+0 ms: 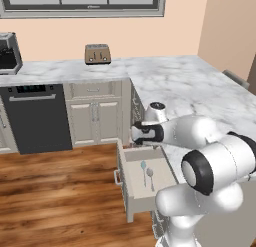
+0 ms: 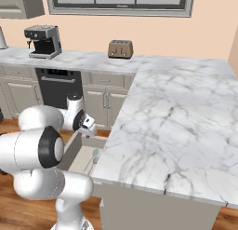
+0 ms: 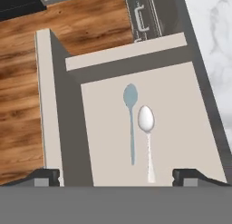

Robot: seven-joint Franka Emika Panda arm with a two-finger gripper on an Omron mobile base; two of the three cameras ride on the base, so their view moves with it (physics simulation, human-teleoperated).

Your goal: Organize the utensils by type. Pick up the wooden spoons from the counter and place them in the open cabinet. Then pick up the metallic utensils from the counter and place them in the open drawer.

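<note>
The open drawer (image 1: 123,177) (image 3: 68,128) juts out from under the white marble counter (image 1: 190,86) (image 2: 176,112). Two metallic utensils lie side by side on its pale floor. One is a teal-blue spoon (image 3: 131,109) (image 1: 143,168), the other a silver-grey spoon (image 3: 146,121) (image 1: 150,176). My gripper (image 3: 117,175) (image 1: 136,136) (image 2: 88,126) hangs above the drawer, open and holding nothing, fingers spread wider than the pair of spoons. The wooden spoons are out of view.
A toaster (image 1: 97,54) (image 2: 120,49) and a coffee machine (image 2: 43,40) stand on the back counter. A dark dishwasher front (image 1: 37,116) sits below, left of the cabinet doors. Wood floor (image 1: 60,191) lies left of the drawer.
</note>
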